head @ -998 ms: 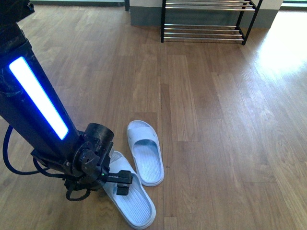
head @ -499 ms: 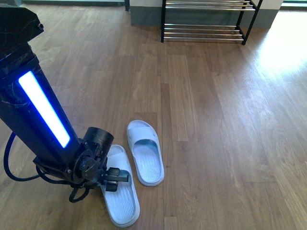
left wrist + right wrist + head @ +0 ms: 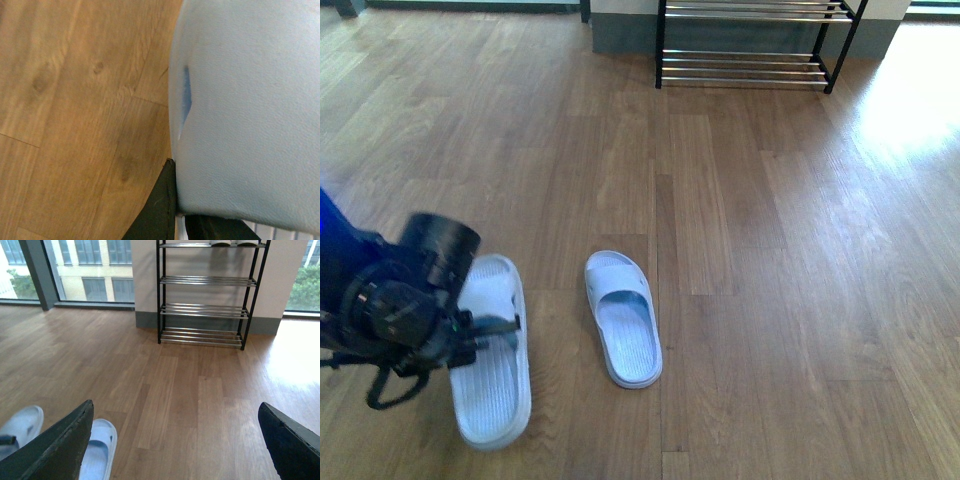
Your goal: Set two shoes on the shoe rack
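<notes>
The pale blue slide sandal (image 3: 492, 395) is hanging, seemingly just off the wood floor (image 3: 770, 250), well apart from the shoe rack (image 3: 750, 68) at the far wall. The left gripper (image 3: 496, 325) is clamping its strap, probably for carrying. The second slide sandal (image 3: 622, 318) is lying nearby. The right gripper (image 3: 175, 405) is gaping, empty.

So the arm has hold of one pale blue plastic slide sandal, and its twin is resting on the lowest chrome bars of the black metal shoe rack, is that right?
Not quite. The left gripper does hold one pale blue plastic slide sandal, but the second sandal lies on the wooden floor, far short of the black metal shoe rack, as the front view shows.
</notes>
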Motion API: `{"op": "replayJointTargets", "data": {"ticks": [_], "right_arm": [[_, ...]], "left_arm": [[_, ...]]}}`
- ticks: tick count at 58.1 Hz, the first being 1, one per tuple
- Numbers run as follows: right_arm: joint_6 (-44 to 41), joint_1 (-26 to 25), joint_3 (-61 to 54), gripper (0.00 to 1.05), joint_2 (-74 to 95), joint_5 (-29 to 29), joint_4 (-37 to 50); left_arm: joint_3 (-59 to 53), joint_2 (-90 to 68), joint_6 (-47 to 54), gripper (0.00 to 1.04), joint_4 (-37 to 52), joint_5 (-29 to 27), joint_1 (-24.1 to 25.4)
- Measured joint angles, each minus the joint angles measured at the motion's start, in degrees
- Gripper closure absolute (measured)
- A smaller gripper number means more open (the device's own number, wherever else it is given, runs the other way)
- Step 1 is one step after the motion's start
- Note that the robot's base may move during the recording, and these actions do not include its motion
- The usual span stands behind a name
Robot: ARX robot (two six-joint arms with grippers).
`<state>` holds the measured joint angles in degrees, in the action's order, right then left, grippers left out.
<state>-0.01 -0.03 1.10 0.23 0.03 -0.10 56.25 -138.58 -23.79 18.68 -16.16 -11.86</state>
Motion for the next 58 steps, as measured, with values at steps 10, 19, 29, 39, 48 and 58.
{"op": "replayJointTargets", "data": {"ticks": [10, 19, 29, 39, 48, 58], "right_arm": [[0.0, 0.0, 0.0, 0.09, 0.0, 0.0, 0.0], [0.0, 0.0, 0.0, 0.09, 0.0, 0.0, 0.0], [0.0, 0.0, 0.0, 0.09, 0.0, 0.0, 0.0], [0.0, 0.0, 0.0, 0.09, 0.0, 0.0, 0.0], [0.0, 0.0, 0.0, 0.09, 0.0, 0.0, 0.0], [0.0, 0.0, 0.0, 0.09, 0.0, 0.0, 0.0]], "left_arm": [[-11.7, 17.2, 0.2, 1.03, -1.4, -1.9, 0.3], [-19.0, 30.6, 0.5, 1.03, -4.4, -3.7, 0.6], [-25.3, 50.8, 3.7, 1.03, -10.1, -8.6, -1.4], [-30.8, 73.9, 8.2, 1.03, -18.8, -21.7, -5.0], [-33.5, 83.6, 12.0, 1.03, -20.3, -30.2, -7.8], [-33.9, 83.5, 12.6, 1.03, -20.3, -30.0, -8.0]]}}
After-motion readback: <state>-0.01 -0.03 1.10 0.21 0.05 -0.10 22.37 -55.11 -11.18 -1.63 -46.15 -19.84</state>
